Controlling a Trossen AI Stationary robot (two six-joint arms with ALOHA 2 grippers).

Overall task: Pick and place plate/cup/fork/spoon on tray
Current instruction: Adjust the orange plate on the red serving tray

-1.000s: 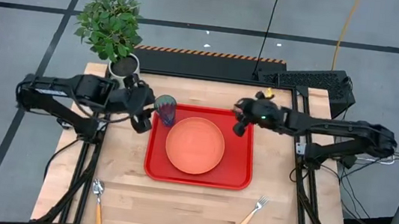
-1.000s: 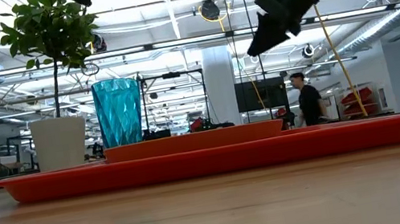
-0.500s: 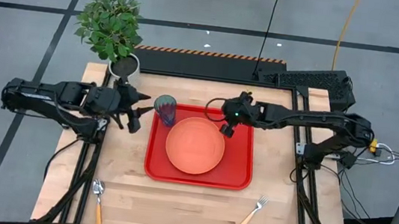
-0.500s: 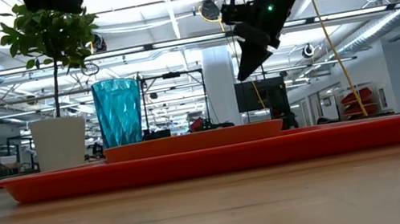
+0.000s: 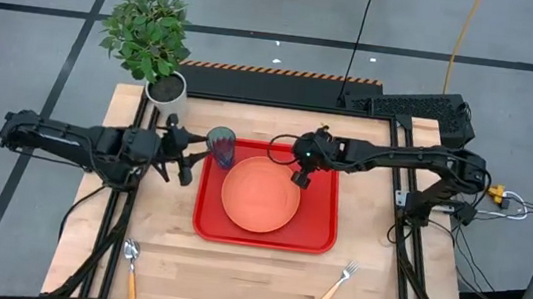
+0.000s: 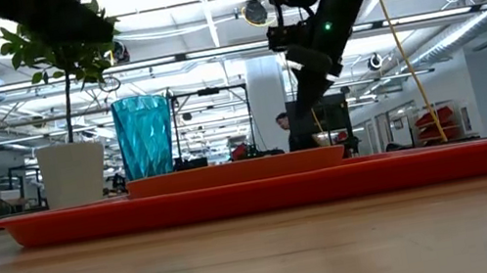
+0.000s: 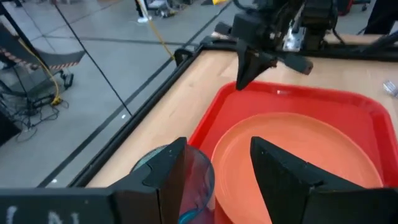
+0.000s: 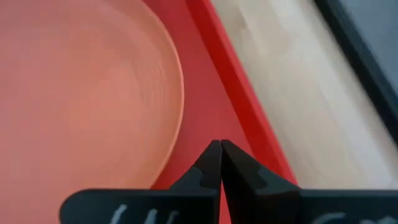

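Note:
The salmon-orange plate lies on the red tray. The teal cup stands upright in the tray's far left corner. My left gripper is open just left of the cup, and the cup shows past its fingers. My right gripper is shut, its tip pointing down over the tray floor beside the plate's far right rim. The spoon and the fork lie on the table near its front edge. My right gripper's shut fingertips are still a little above the level of the plate's rim, over the tray floor. They touch neither the tray nor the plate.
A potted plant in a white pot stands at the table's far left corner, close behind my left arm. Bare wood lies between the tray and the front edge. A person shows far off in the room.
My right gripper has moved toward the table's left edge and down, from above the tray's far right corner to the plate's far right rim, and its fingers have shut. My left gripper has stayed open beside the cup.

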